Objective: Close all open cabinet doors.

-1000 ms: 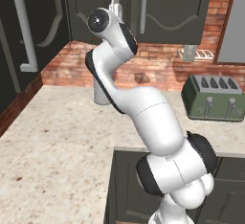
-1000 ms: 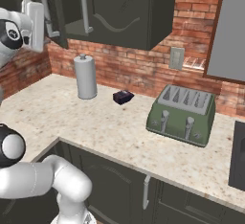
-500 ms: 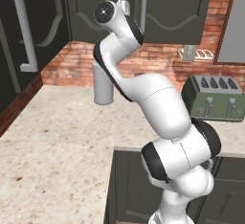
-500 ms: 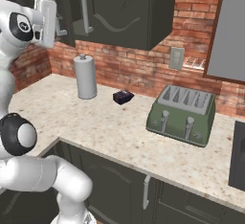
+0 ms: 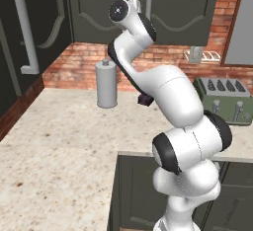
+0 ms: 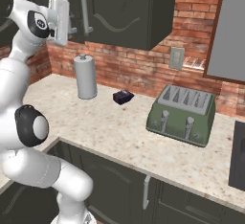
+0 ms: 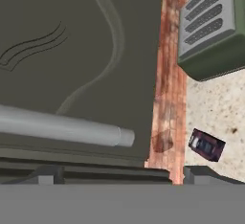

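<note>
Gripper raised against the wall cabinet door, by its silver handle; finger spread cannot be told. Closing step: next, push the door flush.

The white Franka Panda arm with dark joints rises from the lower right of the left base view, bends at a folded elbow, and extends to the upper centre. Its two-finger gripper sits upper left in the right base view; finger spacing is indeterminate.
</note>
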Controlling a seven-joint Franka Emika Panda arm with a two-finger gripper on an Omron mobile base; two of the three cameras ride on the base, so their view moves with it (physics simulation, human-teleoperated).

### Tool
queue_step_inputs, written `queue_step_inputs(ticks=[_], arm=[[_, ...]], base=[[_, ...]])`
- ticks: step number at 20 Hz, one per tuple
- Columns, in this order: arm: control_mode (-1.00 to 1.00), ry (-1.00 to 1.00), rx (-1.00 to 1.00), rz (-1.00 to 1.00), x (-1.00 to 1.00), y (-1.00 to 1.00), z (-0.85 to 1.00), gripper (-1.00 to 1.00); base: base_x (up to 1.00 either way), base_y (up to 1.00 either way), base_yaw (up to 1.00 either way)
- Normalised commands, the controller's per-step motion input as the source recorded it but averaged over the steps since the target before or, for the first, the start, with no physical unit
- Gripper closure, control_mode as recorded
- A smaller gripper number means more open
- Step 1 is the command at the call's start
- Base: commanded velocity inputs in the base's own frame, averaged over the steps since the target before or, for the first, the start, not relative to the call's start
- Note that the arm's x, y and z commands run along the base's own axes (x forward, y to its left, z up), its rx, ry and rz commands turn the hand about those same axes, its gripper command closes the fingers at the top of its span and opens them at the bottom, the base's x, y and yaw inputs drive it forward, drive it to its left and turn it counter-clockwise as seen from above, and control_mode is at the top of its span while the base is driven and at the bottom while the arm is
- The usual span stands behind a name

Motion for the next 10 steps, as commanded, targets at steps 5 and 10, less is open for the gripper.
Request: queue_step_inputs(ticks=[5, 10], arm=[[-1.0, 0.0, 0.0, -0.01, 0.47, -0.26, -0.12, -1.0], [-1.0, 0.0, 0.0, 0.0, 0.34, -0.19, -0.03, -1.0]], base=[[0.0, 0.0, 0.0], [0.0, 0.0, 0.0]])
